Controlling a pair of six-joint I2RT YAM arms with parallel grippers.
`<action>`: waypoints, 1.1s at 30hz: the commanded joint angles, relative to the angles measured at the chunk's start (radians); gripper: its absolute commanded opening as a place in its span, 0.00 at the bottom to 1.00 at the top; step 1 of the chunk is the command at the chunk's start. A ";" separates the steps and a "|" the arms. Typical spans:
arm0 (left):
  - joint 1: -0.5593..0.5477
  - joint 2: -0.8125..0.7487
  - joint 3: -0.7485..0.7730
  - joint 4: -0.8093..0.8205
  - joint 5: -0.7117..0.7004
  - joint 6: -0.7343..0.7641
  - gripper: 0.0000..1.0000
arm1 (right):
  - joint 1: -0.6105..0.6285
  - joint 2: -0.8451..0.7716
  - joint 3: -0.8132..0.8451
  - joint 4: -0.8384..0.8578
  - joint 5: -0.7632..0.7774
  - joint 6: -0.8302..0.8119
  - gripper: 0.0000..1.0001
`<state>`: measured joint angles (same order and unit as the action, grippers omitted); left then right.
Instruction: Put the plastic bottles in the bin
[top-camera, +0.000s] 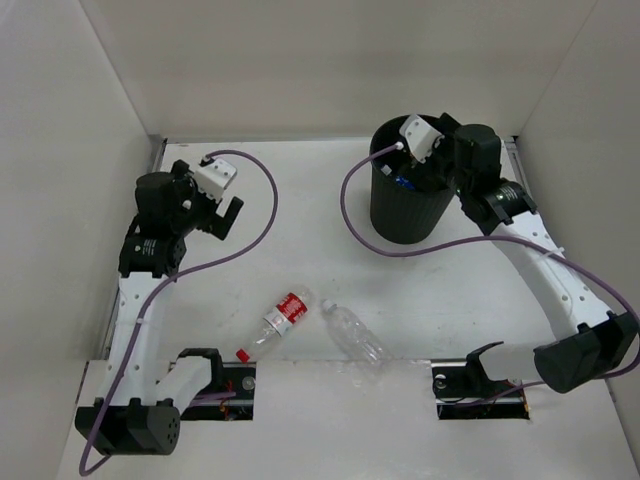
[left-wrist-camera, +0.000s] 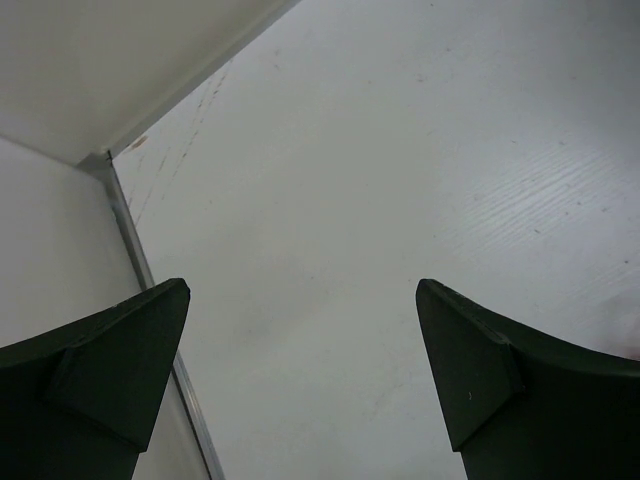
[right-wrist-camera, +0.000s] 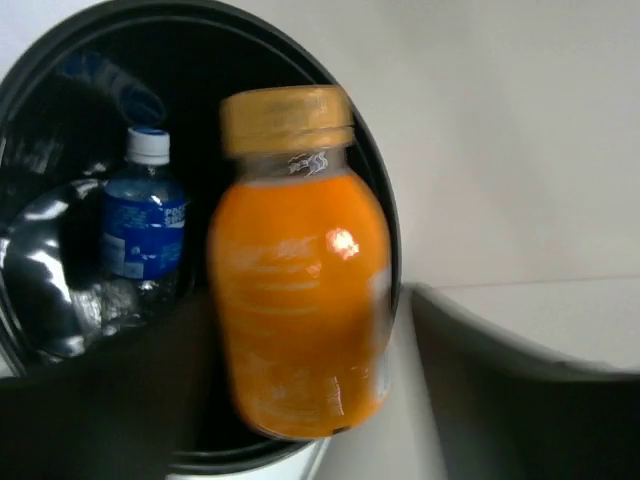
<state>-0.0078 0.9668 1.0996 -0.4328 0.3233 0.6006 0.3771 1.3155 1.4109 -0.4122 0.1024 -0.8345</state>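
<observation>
Top external, near edge: both arm bases stand here, and the left arm's base (top-camera: 195, 385) is close to the red cap of the nearest bottle.
Bottles on table: the red-label bottle (top-camera: 283, 318) lies on its side, cap toward the near left. The plain clear bottle (top-camera: 352, 335) lies just beside it, and the two form a shallow V with a small gap at the far ends.
Open room: the bare table (top-camera: 300, 230) runs wide between the two lying bottles and the bin — only the purple cables (top-camera: 352, 205) arc over it.
Left gripper (top-camera: 230, 215): it hangs over the left half of the table with jaws spread wide and nothing between them. In the left wrist view its dark fingers (left-wrist-camera: 110, 370) frame bare tabletop and the metal strip at the wall's foot.
Bin (top-camera: 405, 205): it stands upright at the far right, near the back corner.
Right gripper (top-camera: 422, 152): it sits over the bin's mouth with jaws apart.
Right wrist: the orange bottle (right-wrist-camera: 300, 270) is blurred and sits cap up over the rim. A gap shows between it and the finger on the view's right.
Inside bin: the blue-label bottle (right-wrist-camera: 145, 225) rests against the wall.
Edges: the side wall (top-camera: 60, 150) is close behind the left arm, and the back wall (top-camera: 340, 60) is just past the bin.
</observation>
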 joint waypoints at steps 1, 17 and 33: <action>-0.033 0.006 0.057 -0.044 0.033 0.018 1.00 | -0.016 -0.025 -0.001 0.065 -0.023 0.063 1.00; -0.441 -0.030 0.063 -0.702 -0.027 -0.111 1.00 | -0.114 -0.145 0.094 0.056 0.033 0.258 1.00; -0.563 0.128 -0.073 -0.585 -0.082 -0.489 0.98 | -0.189 -0.234 0.227 -0.042 -0.053 0.387 1.00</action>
<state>-0.5320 1.0626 1.0626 -1.1141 0.2726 0.2020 0.2016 1.1145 1.5688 -0.4438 0.0875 -0.5053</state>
